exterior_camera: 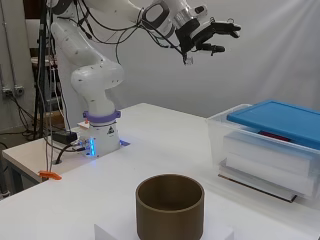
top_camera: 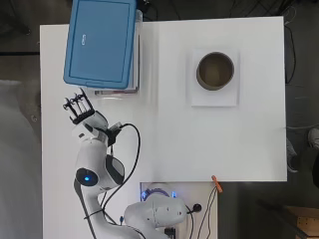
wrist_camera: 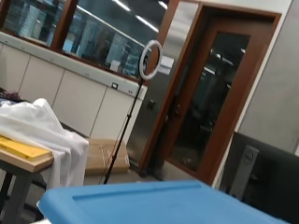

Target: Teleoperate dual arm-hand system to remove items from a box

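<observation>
Box (exterior_camera: 265,150) lid (top_camera: 99,42) on; my fingers (exterior_camera: 220,36) straight, grasping nothing, hovering high just short of it.

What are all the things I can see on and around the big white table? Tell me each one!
Clear plastic box: one, see-through, at the table's edge, far from the arm's base.
Blue flat plastic lid: one, blue, on top of the box.
White flat items: stacked, white, inside the box.
Brown round open cylinder: one, brown, on the white square block.
White square block: one, white, on the table.
White table: one, white.
Orange clip: one, orange, at the table's edge near the base.
Arm: one, white.
Hand: one, black and white, open, raised near the box.
</observation>
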